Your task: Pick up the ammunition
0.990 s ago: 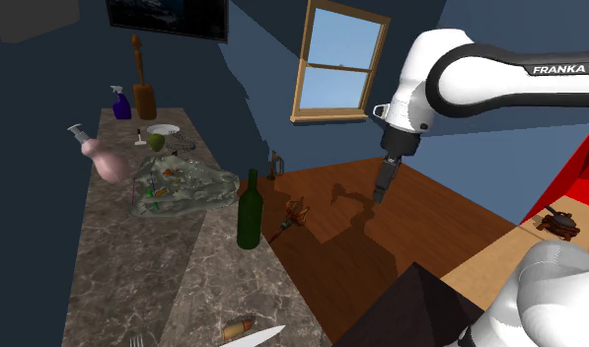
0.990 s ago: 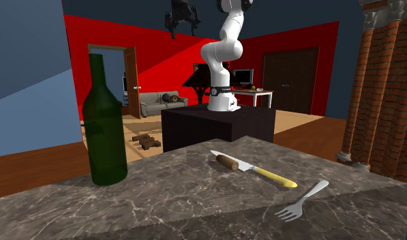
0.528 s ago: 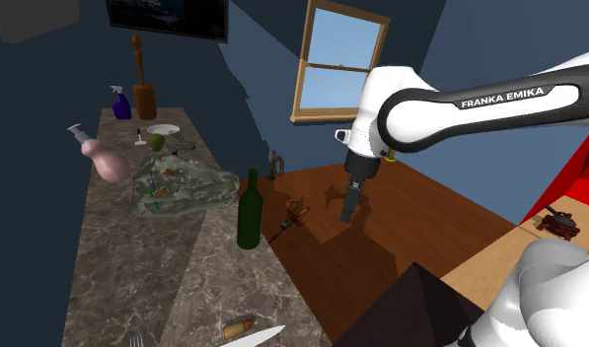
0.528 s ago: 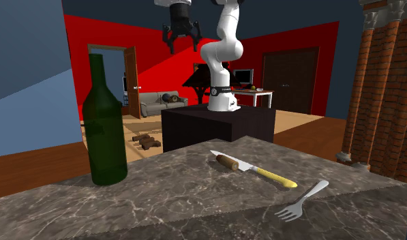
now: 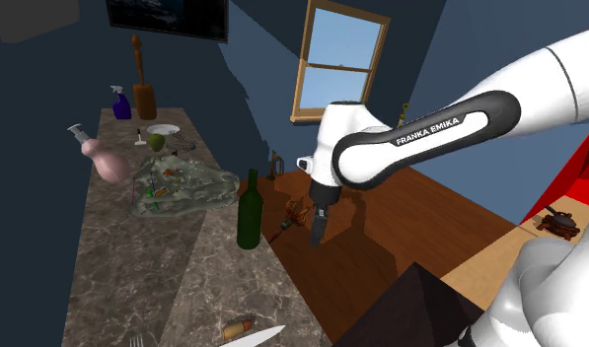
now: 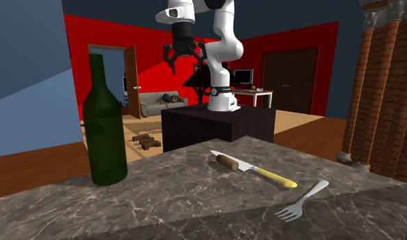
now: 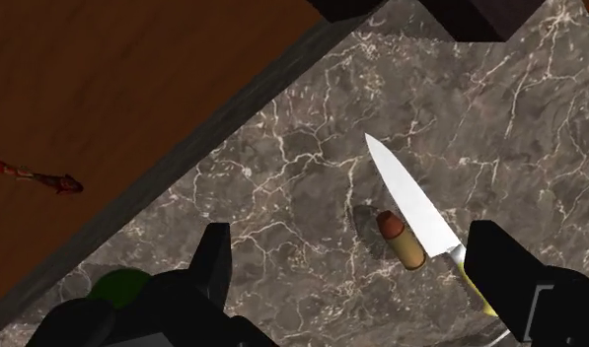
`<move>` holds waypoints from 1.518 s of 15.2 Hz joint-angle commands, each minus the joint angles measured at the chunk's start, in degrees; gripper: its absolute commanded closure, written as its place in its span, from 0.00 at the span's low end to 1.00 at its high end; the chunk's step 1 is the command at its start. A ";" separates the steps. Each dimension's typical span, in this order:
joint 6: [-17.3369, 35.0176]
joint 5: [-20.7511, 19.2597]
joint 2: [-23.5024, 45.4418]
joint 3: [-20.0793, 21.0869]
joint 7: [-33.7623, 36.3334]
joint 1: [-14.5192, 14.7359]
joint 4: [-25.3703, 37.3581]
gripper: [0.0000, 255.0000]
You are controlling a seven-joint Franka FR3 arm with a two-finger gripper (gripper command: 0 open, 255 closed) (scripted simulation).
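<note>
One cartridge, brass-coloured with a reddish-brown tip, is the ammunition (image 7: 401, 240). It lies flat on the bench (image 7: 292, 187), right beside the blade of a knife (image 7: 412, 202) with a yellow handle. The gripper (image 7: 351, 264) hangs well above it, empty, with its two black fingers spread wide. In the wrist view the ammunition falls within the gap between them, closer to one finger than the other and well apart from both.

In the second exterior view the gripper (image 6: 183, 60) is high in the air beyond the bench's far edge, and the ammunition (image 6: 227, 161) lies near that edge. A fork (image 6: 300, 202) lies at that view's right, and a green bottle (image 6: 103, 129) stands upright at its left.

The bench top is grey-brown marble with pale veins. In the shoulder view the ammunition (image 5: 237, 326) lies at the bench's near end, with the gripper (image 5: 318, 232) over a wooden floor (image 5: 401, 232) beside the bench. A window (image 5: 339, 61) is set in a blue wall; other walls are red.
</note>
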 commanded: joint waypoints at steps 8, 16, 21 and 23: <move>11.66 -2.58 18.35 3.69 -4.67 3.87 6.47 0.00; 18.26 -8.30 34.30 5.26 -6.76 8.28 15.26 0.00; 20.77 -12.13 43.86 5.31 -7.99 11.92 21.90 0.00; 21.40 -13.39 47.19 5.24 -8.51 13.32 24.46 0.00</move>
